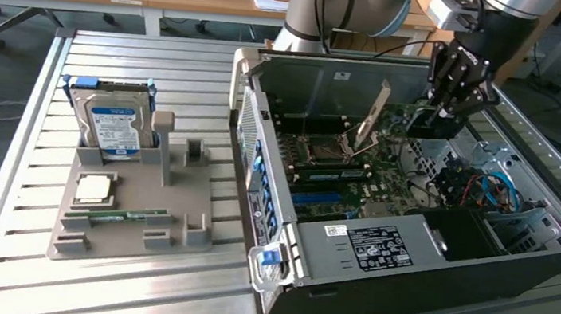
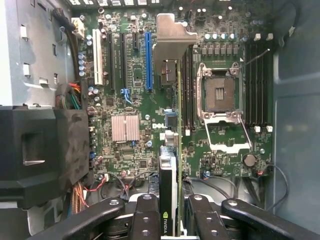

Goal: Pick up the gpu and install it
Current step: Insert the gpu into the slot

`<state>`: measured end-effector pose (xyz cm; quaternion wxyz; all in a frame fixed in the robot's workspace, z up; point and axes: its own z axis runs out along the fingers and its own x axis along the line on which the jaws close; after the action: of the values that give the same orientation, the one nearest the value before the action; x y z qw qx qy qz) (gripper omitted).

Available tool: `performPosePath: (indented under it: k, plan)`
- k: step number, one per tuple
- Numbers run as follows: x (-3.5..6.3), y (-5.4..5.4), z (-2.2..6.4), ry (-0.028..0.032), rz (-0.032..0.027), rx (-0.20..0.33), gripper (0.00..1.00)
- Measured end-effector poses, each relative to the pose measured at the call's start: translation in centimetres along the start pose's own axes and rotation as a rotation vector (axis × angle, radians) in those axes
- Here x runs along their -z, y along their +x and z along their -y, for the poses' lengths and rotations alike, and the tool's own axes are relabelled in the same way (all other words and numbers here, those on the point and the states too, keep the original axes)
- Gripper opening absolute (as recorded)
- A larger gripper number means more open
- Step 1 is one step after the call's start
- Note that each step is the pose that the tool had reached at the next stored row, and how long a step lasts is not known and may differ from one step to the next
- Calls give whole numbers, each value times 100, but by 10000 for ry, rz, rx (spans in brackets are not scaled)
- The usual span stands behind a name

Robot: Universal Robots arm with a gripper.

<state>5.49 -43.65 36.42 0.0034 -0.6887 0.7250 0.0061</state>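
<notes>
Up close, gpu [image 2: 170, 175] edge-on between jaws

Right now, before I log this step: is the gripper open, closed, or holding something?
Gripper: closed on the graphics card, held edge-on over the motherboard.

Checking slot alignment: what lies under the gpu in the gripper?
The gripper holds the gpu edge-on over the motherboard; the blue slot lies uncovered beside it. The board strip directly beneath the card is hidden.
</notes>
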Motion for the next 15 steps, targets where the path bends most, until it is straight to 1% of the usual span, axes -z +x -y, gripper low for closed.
performPosePath:
  k: [3, 7, 10, 15]
  plan:
    - [-11, 2, -30, 69, 3, 45, 27]
    - [-25, 4, -75, 179, 8, 87, 27]
    - [-31, 5, -95, 188, 8, 88, 27]
    - [-48, 9, -156, 188, 8, 81, 27]
